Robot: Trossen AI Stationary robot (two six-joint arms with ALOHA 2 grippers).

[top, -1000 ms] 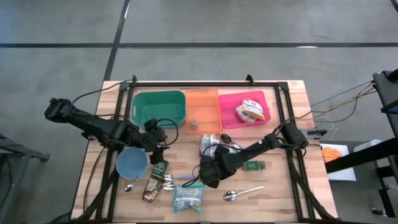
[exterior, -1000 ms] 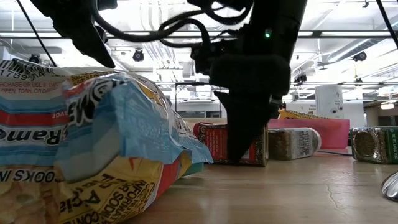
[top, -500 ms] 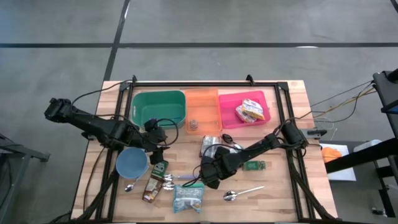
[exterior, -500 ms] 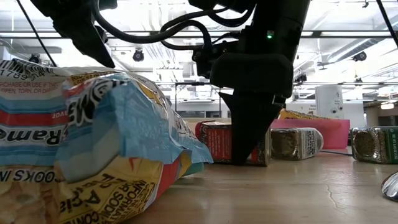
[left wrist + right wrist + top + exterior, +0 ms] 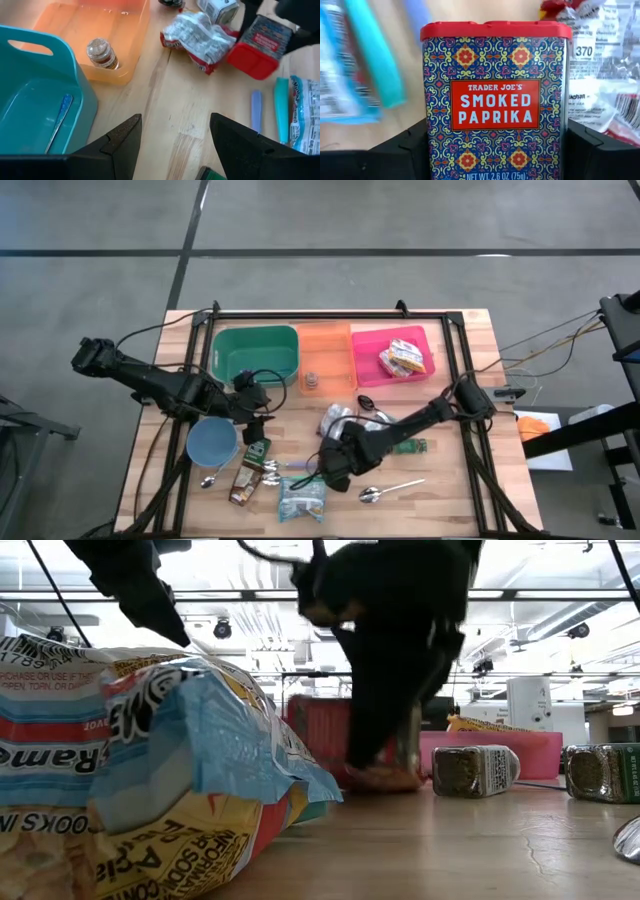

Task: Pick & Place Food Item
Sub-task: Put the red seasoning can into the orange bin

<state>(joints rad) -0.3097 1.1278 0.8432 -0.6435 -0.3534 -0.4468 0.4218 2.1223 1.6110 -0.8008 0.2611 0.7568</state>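
Right wrist view shows the right pincer [image 5: 495,150] clamped on the smoked paprika tin [image 5: 495,100]; the left pincer [image 5: 172,145] hangs open above the tabletop [image 5: 190,110]

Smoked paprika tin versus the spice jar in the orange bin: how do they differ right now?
The smoked paprika tin is a red-lidded, patterned, flat-sided metal box; the spice jar is small, round and clear. The tin is clamped in the right gripper; the jar stands untouched in the orange bin. Both are seasoning containers.
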